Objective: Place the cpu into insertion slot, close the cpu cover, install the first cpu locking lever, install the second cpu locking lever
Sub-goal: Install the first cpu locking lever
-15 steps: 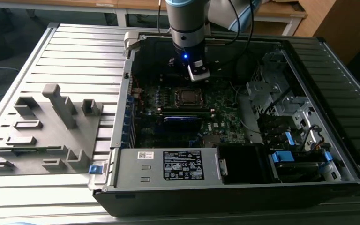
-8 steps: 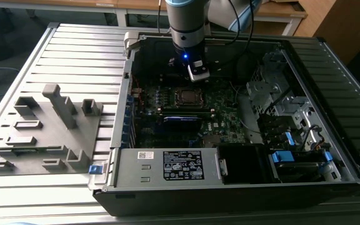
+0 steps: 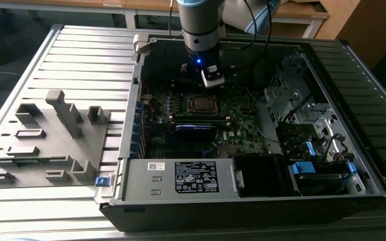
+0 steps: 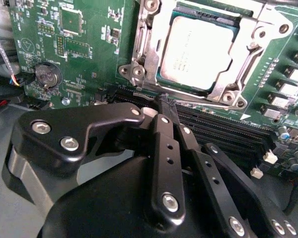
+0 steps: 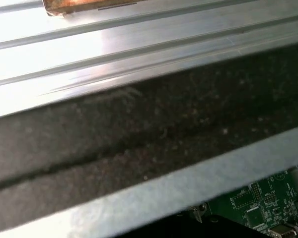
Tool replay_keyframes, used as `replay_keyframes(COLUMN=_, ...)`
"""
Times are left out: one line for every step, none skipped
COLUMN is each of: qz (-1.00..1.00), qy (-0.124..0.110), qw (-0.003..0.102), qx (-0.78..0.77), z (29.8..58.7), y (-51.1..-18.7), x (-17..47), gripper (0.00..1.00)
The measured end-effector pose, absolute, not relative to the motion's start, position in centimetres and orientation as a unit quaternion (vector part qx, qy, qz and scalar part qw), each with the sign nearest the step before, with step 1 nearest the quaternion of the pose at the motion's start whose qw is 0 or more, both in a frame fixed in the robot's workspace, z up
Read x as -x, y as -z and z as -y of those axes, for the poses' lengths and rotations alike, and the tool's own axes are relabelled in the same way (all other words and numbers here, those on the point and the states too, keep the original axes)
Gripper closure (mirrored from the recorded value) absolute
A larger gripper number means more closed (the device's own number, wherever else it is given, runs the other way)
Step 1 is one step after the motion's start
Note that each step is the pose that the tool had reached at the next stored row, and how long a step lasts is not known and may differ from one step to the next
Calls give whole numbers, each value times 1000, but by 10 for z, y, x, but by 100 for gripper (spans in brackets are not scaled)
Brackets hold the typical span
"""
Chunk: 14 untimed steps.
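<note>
End effector (image 4: 163, 106) pinched, hovering beside socketed cpu (image 4: 198, 52).

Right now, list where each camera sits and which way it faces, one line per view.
Exterior view: apart from the robot, above the computer case, looking down into it; the arm and hand show.
Second wrist view: on the wrist behind the hand, looking past it at the cpu framed by the cpu cover on the motherboard.
First wrist view: on the wrist, facing the ribbed table, the computer case's dark wall and a motherboard corner.
Shared: all show the motherboard.
</note>
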<state>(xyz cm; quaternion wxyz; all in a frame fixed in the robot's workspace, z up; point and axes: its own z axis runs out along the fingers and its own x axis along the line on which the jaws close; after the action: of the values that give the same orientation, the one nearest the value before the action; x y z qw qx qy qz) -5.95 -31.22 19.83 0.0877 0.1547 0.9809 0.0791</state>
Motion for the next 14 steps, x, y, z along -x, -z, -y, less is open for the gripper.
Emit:
replay_keyframes(qz=-981, qy=-79, qw=88, qx=-155, z=312, y=-198, x=59, gripper=89)
replay_keyframes(qz=-981, qy=-79, qw=88, qx=-155, z=312, y=-198, x=59, gripper=89)
replay_keyframes(qz=-981, qy=-79, qw=88, qx=-155, z=312, y=-198, x=59, gripper=89)
replay_keyframes(qz=-981, qy=-79, qw=88, qx=-155, z=311, y=-198, x=59, gripper=89)
replay_keyframes(qz=-981, qy=-79, qw=88, qx=-155, z=310, y=-198, x=59, gripper=89)
replay_keyframes(qz=-981, qy=-79, qw=88, qx=-155, z=309, y=-198, x=59, gripper=89)
replay_keyframes(qz=-981, qy=-79, qw=88, qx=-155, z=308, y=-198, x=59, gripper=89)
replay_keyframes(qz=-981, qy=-79, qw=88, qx=-155, z=307, y=-198, x=59, gripper=89)
replay_keyframes(qz=-981, qy=-79, qw=88, qx=-155, z=307, y=-198, x=59, gripper=89)
replay_keyframes(qz=-981, qy=-79, qw=88, qx=-155, z=307, y=-198, x=59, gripper=89)
replay_keyframes(qz=-981, qy=-79, qw=88, qx=-155, z=307, y=-198, x=59, gripper=89)
replay_keyframes(qz=-981, qy=-79, qw=88, qx=-155, z=307, y=-198, x=59, gripper=89)
replay_keyframes(qz=-981, qy=-78, qw=88, qx=-155, z=307, y=-198, x=59, gripper=89)
replay_keyframes(qz=-981, qy=-78, qw=88, qx=-155, z=307, y=-198, x=59, gripper=89)
